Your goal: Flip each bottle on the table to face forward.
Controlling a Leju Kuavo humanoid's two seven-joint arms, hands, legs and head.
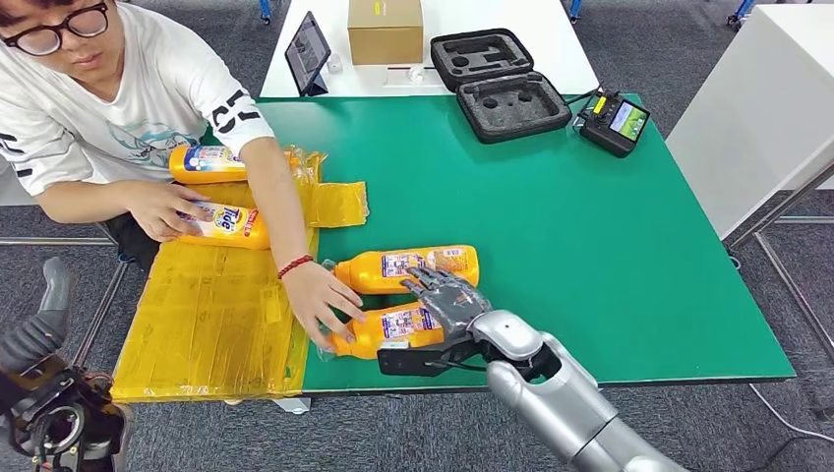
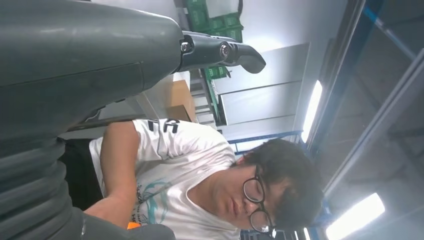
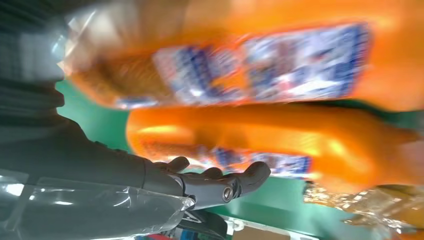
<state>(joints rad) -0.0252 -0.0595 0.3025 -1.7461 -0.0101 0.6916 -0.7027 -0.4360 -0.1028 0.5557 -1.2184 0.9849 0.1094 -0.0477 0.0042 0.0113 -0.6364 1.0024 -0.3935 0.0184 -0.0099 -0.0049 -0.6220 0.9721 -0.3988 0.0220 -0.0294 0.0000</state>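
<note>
On the green counter [image 1: 590, 246], near its front edge, lie two orange detergent bottles side by side, caps toward 9 o'clock: the near bottle [image 1: 386, 330] and, just beyond it at 12 o'clock, the far bottle [image 1: 408, 267], both showing printed labels upward. The right hand [image 1: 447, 298] hovers over the base end of the near bottle, fingers [image 3: 215, 182] spread and only slightly curled; they are still above the bottle, and no closed grip is visible. A person's hand [image 1: 320, 300] covers the near bottle's cap end at 9 o'clock. Two further bottles, one with a Tide label [image 1: 224, 223] and one behind it [image 1: 211, 163], lie near the yellow plastic sheet [image 1: 211, 315] at 10 o'clock. The left hand [image 2: 220, 52] hangs beside the counter, fingers apart, holding nothing. Risks, as judged: the smooth, rounded bottle may roll or slip from an unclosed hand, striking the close neighbour; the fingers may also pinch the person's hand.
</note>
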